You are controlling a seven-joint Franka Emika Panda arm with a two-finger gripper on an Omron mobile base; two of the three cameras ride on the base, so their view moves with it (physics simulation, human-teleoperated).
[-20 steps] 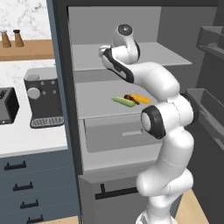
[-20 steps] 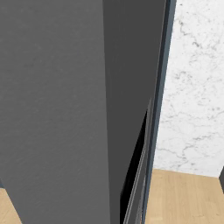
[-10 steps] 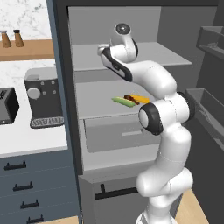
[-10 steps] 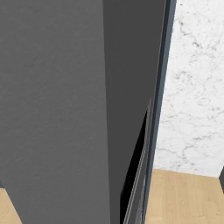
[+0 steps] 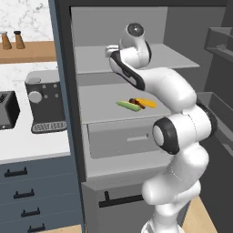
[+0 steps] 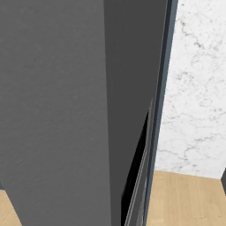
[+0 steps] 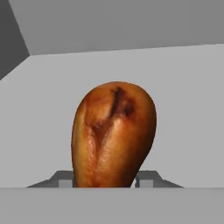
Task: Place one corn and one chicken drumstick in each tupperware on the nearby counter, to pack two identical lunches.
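In the hand view a glossy orange-brown chicken drumstick (image 7: 113, 135) stands on a grey fridge shelf, rounded end up. My gripper (image 7: 105, 180) is shut on its lower part, one fingertip (image 7: 64, 178) pressed against each side. In the left base view the hand (image 5: 112, 51) reaches onto the upper fridge shelf. One shelf lower lie a green-husked corn (image 5: 128, 106), a second drumstick (image 5: 136, 102) and a yellow corn (image 5: 147, 103), close together. The white counter (image 5: 27, 143) lies to the left. The tupperware is out of view.
A coffee machine (image 5: 43, 107) and a toaster (image 5: 7, 110) stand on the counter. A grey pull-out drawer (image 5: 125, 139) sits below the food shelf. The open fridge door (image 5: 218, 68) stands to the right. In the right base view a dark panel (image 6: 66, 110) stands close in front.
The arm holds almost the same pose on the upper shelf, with the hand edged slightly right. The food on the middle shelf has not moved.
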